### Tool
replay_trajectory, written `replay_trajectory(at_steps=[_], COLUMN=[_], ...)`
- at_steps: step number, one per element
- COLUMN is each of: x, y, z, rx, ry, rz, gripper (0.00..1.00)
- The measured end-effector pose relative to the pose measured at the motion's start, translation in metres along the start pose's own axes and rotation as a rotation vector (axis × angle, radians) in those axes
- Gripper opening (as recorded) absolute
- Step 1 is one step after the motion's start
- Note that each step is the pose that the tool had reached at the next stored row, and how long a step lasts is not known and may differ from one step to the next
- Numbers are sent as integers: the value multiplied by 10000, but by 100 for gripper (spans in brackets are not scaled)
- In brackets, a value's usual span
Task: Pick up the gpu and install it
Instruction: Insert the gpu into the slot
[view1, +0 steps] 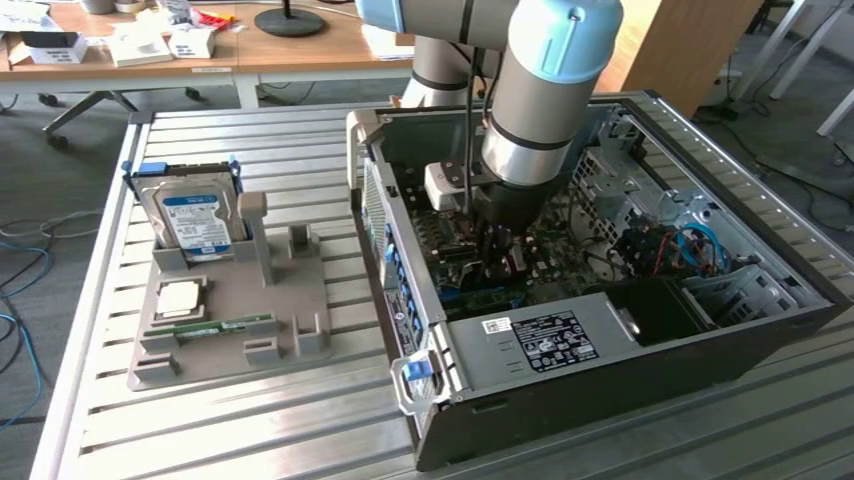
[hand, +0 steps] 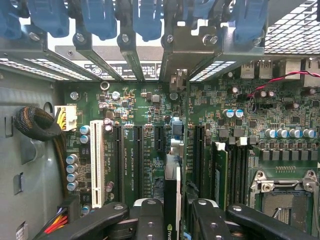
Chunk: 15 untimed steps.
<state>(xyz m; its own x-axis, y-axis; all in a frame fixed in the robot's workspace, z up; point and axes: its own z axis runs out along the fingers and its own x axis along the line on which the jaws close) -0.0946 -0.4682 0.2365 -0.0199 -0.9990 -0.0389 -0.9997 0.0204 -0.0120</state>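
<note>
Card: the gpu (hand: 171, 200) is seen edge-on as a thin dark strip with a pale edge, standing upright between the two fingers of the pincer (hand: 172, 220), above the green motherboard (hand: 150, 130).
Pincer: clamped on the gpu; its black fingers (hand: 145, 217) press in from either side of the card's upper edge.
Arm: the robot arm (view1: 547, 90) reaches straight down into the open computer case (view1: 747, 340), with the pincer deep inside, over the middle of the motherboard.
Slots: a row of long dark expansion slots (hand: 137, 160) runs across the motherboard beside a white slot (hand: 96, 162); the card hangs in line with this row, near the memory stick (hand: 221, 170) already standing in its socket.
Seating: I cannot tell whether the card's lower edge has entered a slot or is just above it; the pincer hides that part.
Rear brackets: blue clips (hand: 100, 17) line the back wall of the case, on the far side of the motherboard from the pincer.
Parts stand: outside the case, a grey holder (view1: 234, 300) on the slatted metal desk (view1: 200, 430) holds a hard drive with a blue label (view1: 194, 220), a processor chip (view1: 180, 298) and a small green stick (view1: 220, 325).
Progress: pick-up looks done, since the card is held inside the case; pressing it home and letting go appear to be left.
</note>
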Motion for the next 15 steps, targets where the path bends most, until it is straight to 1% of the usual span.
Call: replay_trajectory(at_steps=[12,14,15], x=[0,0,0], y=[3,2,0], z=[1,-1,-1], rx=[-3,0,0], ry=[0,1,1], rz=[6,3,1], gripper=[27,36,36])
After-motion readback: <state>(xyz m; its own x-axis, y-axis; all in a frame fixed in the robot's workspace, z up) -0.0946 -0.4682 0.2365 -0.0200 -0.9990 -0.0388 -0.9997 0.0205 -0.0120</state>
